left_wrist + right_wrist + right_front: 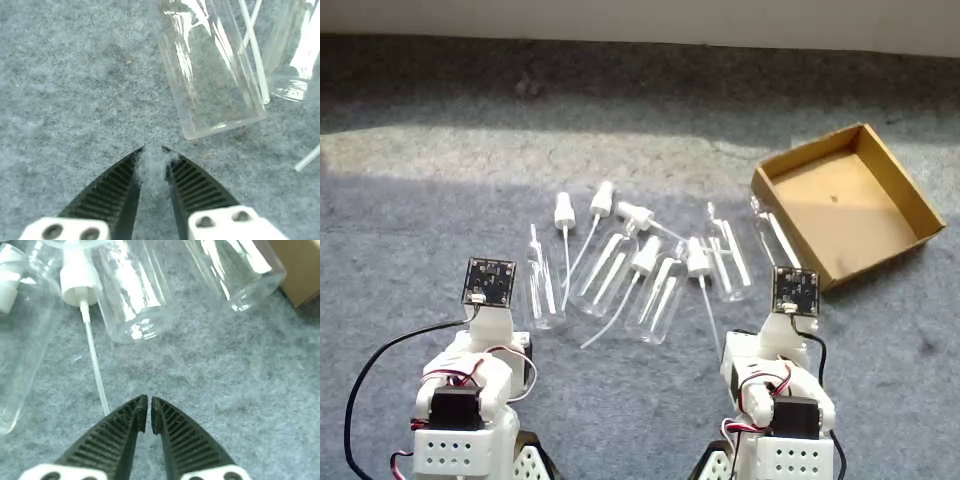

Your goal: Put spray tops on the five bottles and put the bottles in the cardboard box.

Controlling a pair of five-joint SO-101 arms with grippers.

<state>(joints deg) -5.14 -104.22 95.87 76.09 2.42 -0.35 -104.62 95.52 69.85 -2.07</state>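
Several clear plastic bottles lie on their sides on the grey carpet, among them one at the left (542, 290) and one beside the cardboard box (845, 205). White spray tops (602, 198) with long tubes lie loose between them. My left gripper (153, 148) hovers low over the carpet just short of a bottle's base (210, 70), its fingers almost together and holding nothing. My right gripper (149, 398) is shut and empty, its tips beside the tube of a spray top (77, 280) lying next to a bottle (135, 290).
The open box stands at the right, tilted, with a bottle (772, 235) against its near-left wall. Both arm bases sit at the near edge, the left arm (490, 282) and the right arm (795, 290). Bare carpet stretches far left and behind the bottles.
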